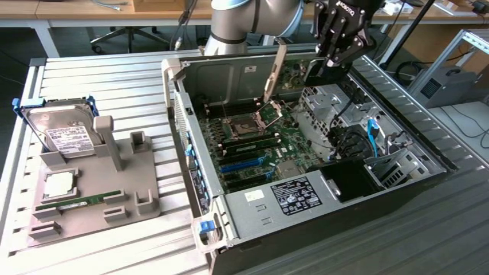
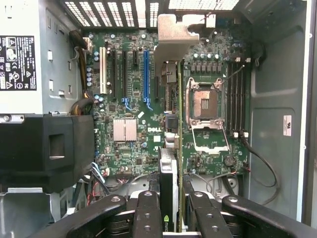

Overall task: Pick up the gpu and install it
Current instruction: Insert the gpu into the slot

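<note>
Tower case (image 1: pixel 180 114) lying open on the slatted metal table (image 1: pixel 114 74), seen from the exterior view, with the motherboard (image 1: pixel 260 149) facing up inside. The gripper (image 1: pixel 330 62) hangs over the far end of the case. From it the gpu (image 1: pixel 296 73) sticks out on edge towards the exterior view's left, its silvery bracket upright at the free end. The card is in the air, above the board and the open CPU socket (image 1: pixel 248 123), not seated in any slot. Well off to the exterior view's left, a grey holder (image 1: pixel 99 195) carries a hard drive (image 1: pixel 61 133) in a blue frame and a green memory stick (image 1: pixel 80 200).

From the wrist view I'm looking straight down along the card. The fingers (image 2: pixel 147 213) are clamped on the gpu from both flat sides, at the end away from the bracket. Its thin edge runs over the motherboard between the long blue slot (image 2: pixel 146 74) and the CPU socket, with the bracket end towards the vented rear wall. The power supply label (image 2: pixel 18 62) shows off to one side.
</note>
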`<act>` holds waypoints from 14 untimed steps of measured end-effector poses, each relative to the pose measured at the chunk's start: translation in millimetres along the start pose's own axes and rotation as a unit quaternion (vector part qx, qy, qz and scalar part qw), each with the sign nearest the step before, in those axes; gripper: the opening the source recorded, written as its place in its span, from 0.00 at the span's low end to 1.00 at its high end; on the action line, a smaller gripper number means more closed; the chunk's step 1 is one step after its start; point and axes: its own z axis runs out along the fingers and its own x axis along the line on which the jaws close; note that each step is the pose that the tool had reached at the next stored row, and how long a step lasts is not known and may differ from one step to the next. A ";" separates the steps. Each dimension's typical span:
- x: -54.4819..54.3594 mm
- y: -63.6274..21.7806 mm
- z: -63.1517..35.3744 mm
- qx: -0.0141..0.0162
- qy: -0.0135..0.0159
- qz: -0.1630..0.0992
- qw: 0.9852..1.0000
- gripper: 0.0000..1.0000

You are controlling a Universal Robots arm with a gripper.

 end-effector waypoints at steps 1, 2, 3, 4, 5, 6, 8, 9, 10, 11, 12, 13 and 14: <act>0.0 0.5 0.2 0.000 0.000 0.000 1.000 0.27; 0.0 1.3 0.4 0.000 0.000 0.000 1.000 0.27; 0.0 2.9 0.8 0.000 0.000 0.000 1.000 0.27; 0.0 4.1 1.1 0.000 0.000 0.000 1.000 0.27; 0.1 5.5 1.3 0.000 0.000 0.000 1.000 0.27; 0.1 6.8 1.5 0.000 0.000 0.000 1.000 0.27; 0.0 11.6 2.3 0.000 0.000 0.000 1.000 0.27; 0.0 13.2 2.7 0.000 0.000 0.000 1.000 0.27; 0.0 14.7 3.2 0.000 0.000 0.000 1.000 0.27; 0.0 16.4 4.1 0.001 0.000 0.000 1.000 0.27; 0.1 17.7 4.8 0.001 0.000 0.000 1.000 0.27; 0.1 19.6 6.0 0.002 0.000 0.000 1.000 0.27; 0.1 20.9 6.8 0.003 0.000 0.000 1.000 0.27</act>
